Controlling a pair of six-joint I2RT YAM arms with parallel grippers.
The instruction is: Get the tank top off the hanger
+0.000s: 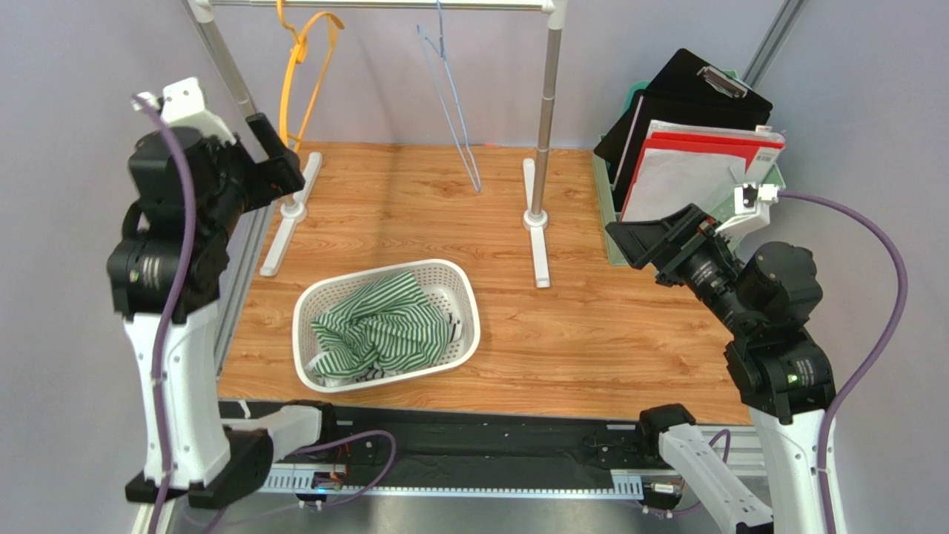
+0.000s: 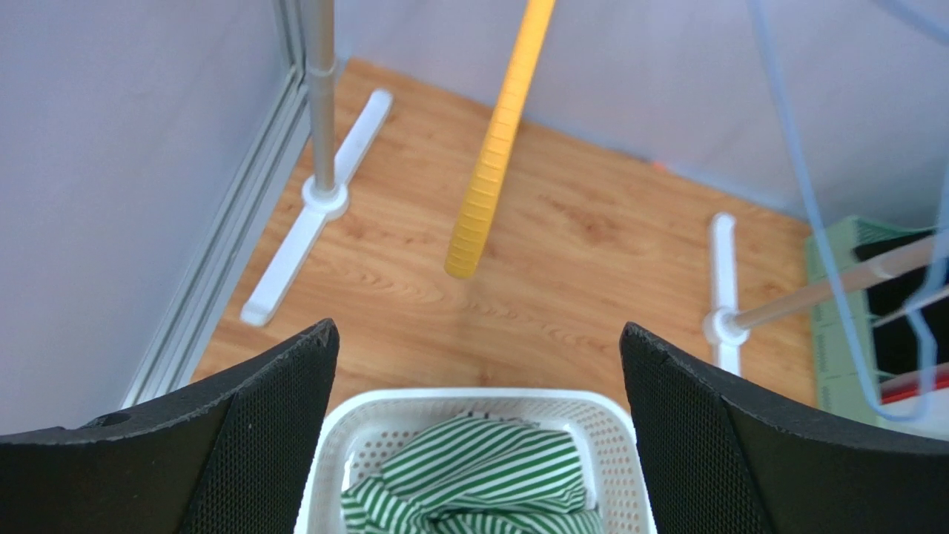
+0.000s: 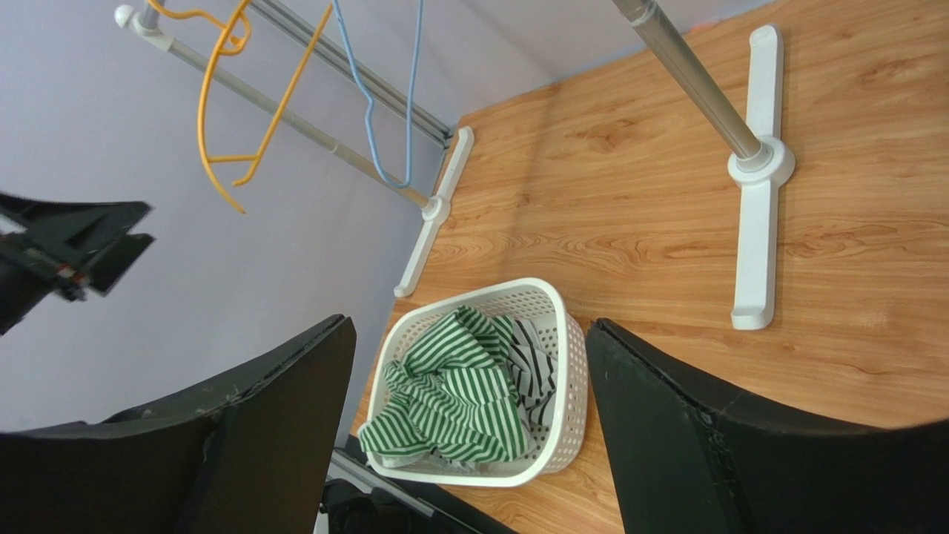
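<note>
green striped tank top (image 1: 379,328) lying crumpled inside white basket (image 1: 466,292) on wooden worktop (image 1: 624,334), yellow hanger (image 1: 303,78) and blue hanger (image 1: 451,100) hanging on rail (image 1: 379,5), left claw (image 2: 479,332) and right claw (image 3: 470,325) hovering above, fingers spread apart, gripping nothing

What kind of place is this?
Probably a robot lab bench staged as a laundry corner: a clothes rail with bare yellow hanger and blue hanger, a white basket holding a striped tank top.

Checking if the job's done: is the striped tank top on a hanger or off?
Off. The tank top lies crumpled in the white basket; the yellow hanger and blue hanger hang bare.
</note>
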